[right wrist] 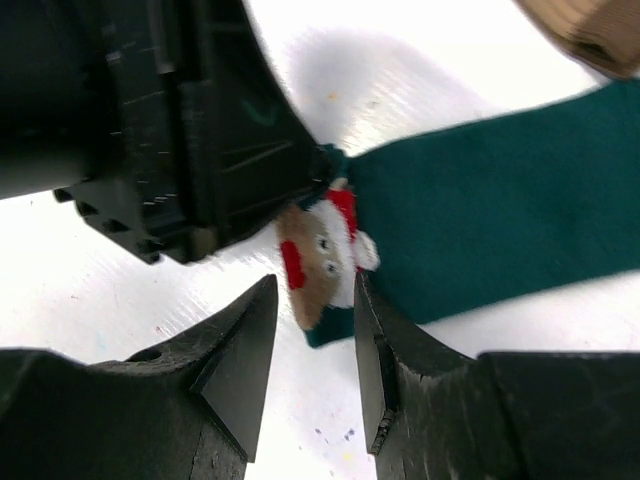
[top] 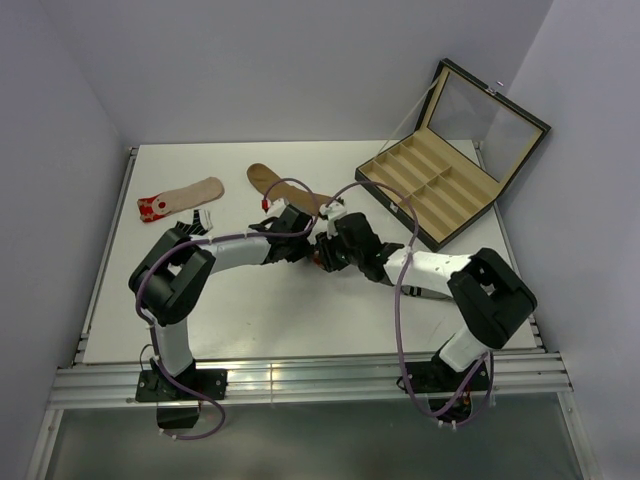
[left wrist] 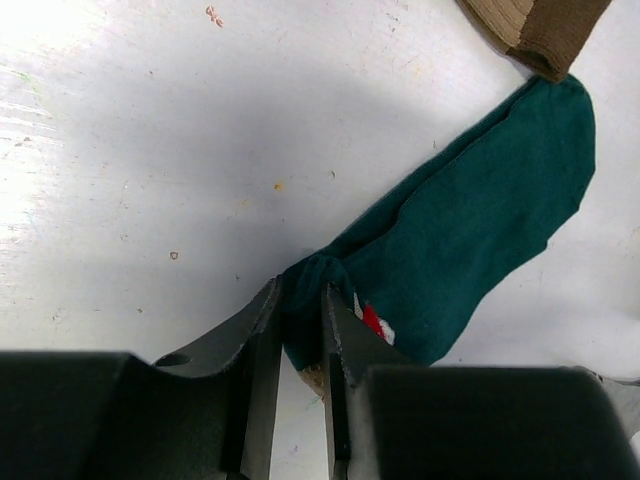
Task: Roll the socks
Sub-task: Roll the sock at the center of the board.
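On the white table, a beige red-toed sock lies flat at the far left, with a brown sock to its right. Only the beige one is well clear of the arms.

The two wrists meet in the middle, over the teal reindeer sock. The left gripper has its jaws nearly together, pinching a bunched corner of this sock's reindeer end. The rest of the sock lies flat on the table, stretching away from the fingertips until its far end almost reaches the brown sock's cuff.

The right gripper stands partly open and holds nothing. Its tips sit on either side of the reindeer face, just beside the left gripper's pinch.

At the far right sits an open wooden compartment case.
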Robot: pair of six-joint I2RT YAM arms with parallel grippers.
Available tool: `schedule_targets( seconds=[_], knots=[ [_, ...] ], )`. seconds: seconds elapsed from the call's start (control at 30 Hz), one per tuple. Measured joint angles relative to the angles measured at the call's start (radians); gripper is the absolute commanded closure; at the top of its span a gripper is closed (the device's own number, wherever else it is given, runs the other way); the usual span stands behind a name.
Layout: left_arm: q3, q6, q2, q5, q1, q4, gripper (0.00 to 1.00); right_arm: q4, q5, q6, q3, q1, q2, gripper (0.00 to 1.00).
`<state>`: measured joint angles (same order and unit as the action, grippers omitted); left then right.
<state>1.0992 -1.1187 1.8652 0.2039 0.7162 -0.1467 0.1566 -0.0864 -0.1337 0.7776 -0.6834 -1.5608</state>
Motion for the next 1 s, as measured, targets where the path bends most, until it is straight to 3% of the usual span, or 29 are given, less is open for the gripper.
schedule_targets(
  seconds=[0.5, 0.6, 0.63, 0.73, 0.87, 1.0],
  knots=[
    [0.001, 0.001, 0.000, -0.007, -0.004, -0.006, 0.68, 0.068, 0.043, 0.062, 0.032, -0.041, -0.161, 0.54],
    [0.000, 0.001, 0.000, -0.004, -0.011, -0.011, 0.58, 0.046, 0.057, 0.061, 0.054, -0.046, -0.176, 0.70],
    [0.000, -0.001, 0.000, -0.004, -0.014, -0.010, 0.55, 0.039, 0.063, 0.059, 0.061, -0.048, -0.180, 0.86],
    [-0.008, 0.000, -0.012, 0.001, -0.017, -0.006, 0.48, 0.022, 0.070, 0.043, 0.072, -0.048, -0.181, 1.00],
    [-0.055, -0.005, -0.057, 0.004, -0.020, -0.010, 0.41, -0.021, 0.025, 0.018, 0.097, -0.035, -0.185, 1.00],
    [-0.117, -0.029, -0.122, 0.004, -0.025, -0.013, 0.32, -0.042, -0.157, -0.037, 0.106, 0.045, -0.194, 1.00]
  ],
)
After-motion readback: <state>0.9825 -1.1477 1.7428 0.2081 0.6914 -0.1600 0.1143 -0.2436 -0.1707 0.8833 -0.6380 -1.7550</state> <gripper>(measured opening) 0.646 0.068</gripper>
